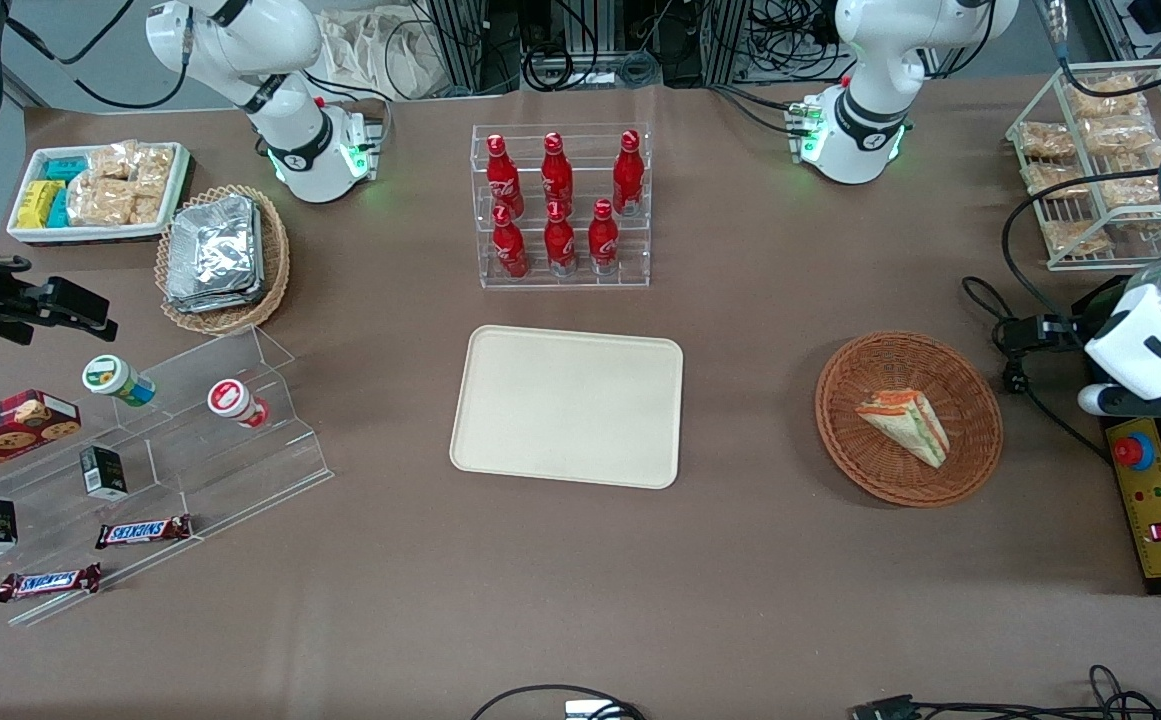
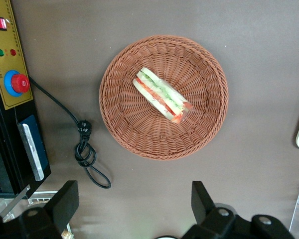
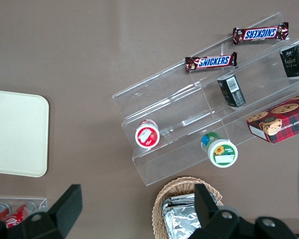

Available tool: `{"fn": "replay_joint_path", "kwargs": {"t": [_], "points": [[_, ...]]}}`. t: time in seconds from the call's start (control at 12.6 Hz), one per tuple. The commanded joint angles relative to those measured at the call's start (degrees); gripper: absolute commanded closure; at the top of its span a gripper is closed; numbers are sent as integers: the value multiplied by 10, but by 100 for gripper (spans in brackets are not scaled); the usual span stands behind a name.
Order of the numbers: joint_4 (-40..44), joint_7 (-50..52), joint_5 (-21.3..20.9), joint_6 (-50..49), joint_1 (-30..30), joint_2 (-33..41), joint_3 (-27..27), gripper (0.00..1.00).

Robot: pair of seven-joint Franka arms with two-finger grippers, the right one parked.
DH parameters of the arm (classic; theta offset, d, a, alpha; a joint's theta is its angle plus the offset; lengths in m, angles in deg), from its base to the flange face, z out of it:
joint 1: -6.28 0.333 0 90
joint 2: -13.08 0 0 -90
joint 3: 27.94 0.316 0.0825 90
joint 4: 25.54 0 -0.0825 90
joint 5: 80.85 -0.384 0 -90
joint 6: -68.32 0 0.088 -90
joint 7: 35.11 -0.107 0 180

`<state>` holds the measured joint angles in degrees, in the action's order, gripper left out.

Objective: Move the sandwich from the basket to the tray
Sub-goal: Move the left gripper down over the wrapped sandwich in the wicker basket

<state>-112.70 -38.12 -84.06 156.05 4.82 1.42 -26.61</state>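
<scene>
Nothing of the task looks done yet. The tray (image 1: 567,405) lies bare on the tabletop (image 1: 740,560). Well apart from it, toward the working arm's end, the basket (image 1: 908,418) holds the sandwich (image 1: 906,424). The hand (image 2: 132,206) hovers above, fingers spread open and gripping nothing; its height is hard to judge.
</scene>
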Motion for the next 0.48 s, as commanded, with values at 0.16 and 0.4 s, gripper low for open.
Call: {"fn": "replay_joint_path", "kwargs": {"t": [0.16,0.4], "points": [[27,-3,5,-20,4,-10,-3,0],[35,3,7,-23,-1,-25,-5,0]]}}
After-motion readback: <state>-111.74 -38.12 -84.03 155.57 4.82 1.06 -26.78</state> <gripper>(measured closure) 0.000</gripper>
